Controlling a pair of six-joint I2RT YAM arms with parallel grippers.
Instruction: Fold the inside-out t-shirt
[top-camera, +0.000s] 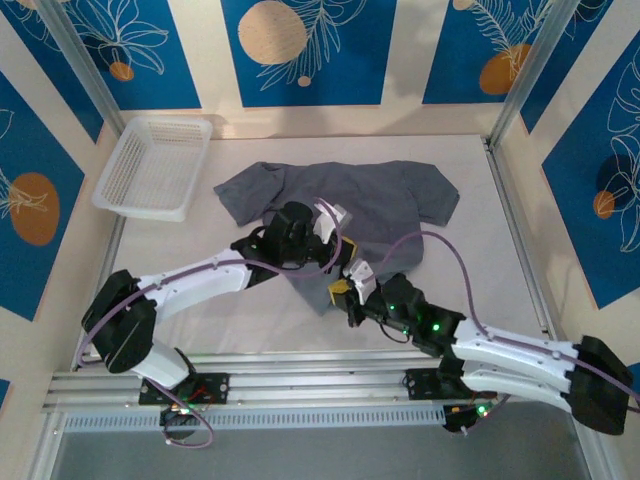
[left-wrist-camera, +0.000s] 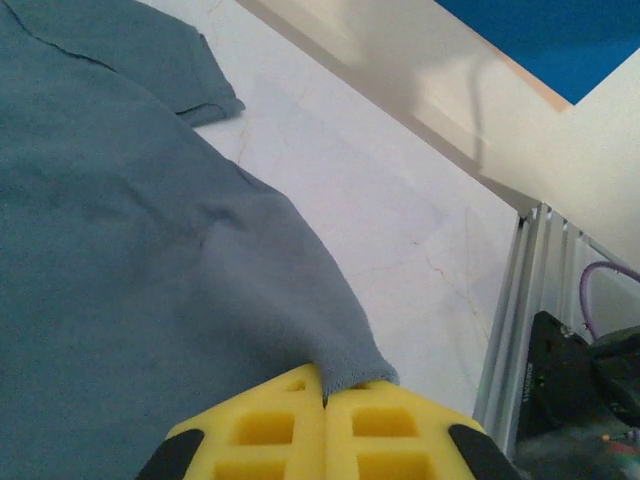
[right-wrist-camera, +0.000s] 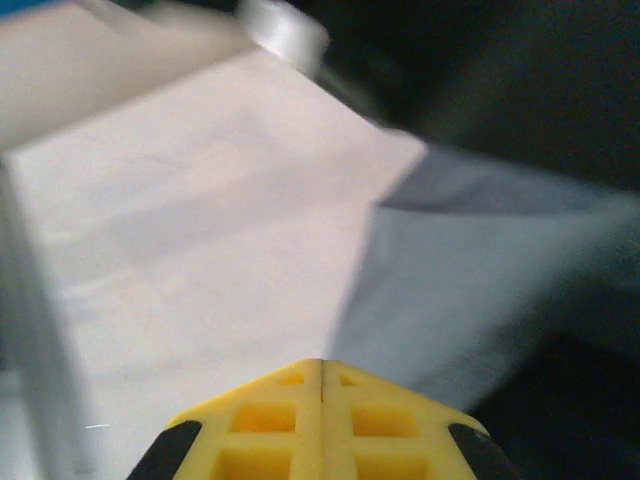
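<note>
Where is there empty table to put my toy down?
Bare table lies between the t-shirt and the right rail, and between the basket and the left arm. The middle is crowded: left gripper and right gripper sit at the shirt's hem.

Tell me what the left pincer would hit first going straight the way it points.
Probably the grey t-shirt itself: the left pincer is shut on its hem corner, with cloth lying directly ahead.

Slate-grey t-shirt (plain, no print); white mesh basket; yellow jaws.
</note>
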